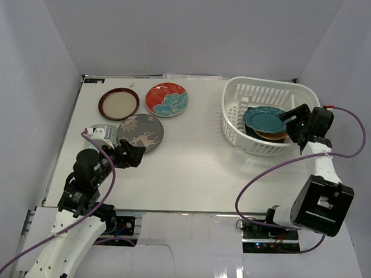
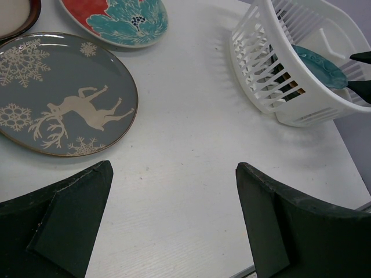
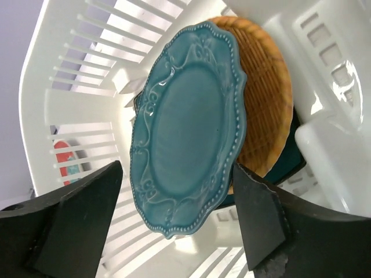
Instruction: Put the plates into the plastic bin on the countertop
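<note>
Four plates lie on the countertop [image 1: 190,169]: dark-rimmed cream [image 1: 119,104], red-teal floral [image 1: 167,99], grey deer-print [image 1: 140,132] and pale-green. The white plastic bin [image 1: 235,110] at the right holds the teal scalloped plate [image 1: 265,119] on top of the orange woven plate [image 1: 276,136]. In the right wrist view the scalloped plate [image 3: 188,124] lies on the woven one [image 3: 264,98], with a dark teal plate [image 3: 290,165] underneath. My right gripper [image 3: 177,226] is open over the bin, its fingers either side of the scalloped plate's near rim. My left gripper [image 2: 174,220] is open and empty, by the deer plate's near edge. The pale-green plate is partly hidden by my left gripper.
Pale grey walls close in the table at the back and both sides. The bin's slotted wall [image 3: 75,87] surrounds my right gripper [image 1: 287,120]. Bare white table lies between the deer plate and the bin [image 2: 290,63]. Purple cables trail from both arms.
</note>
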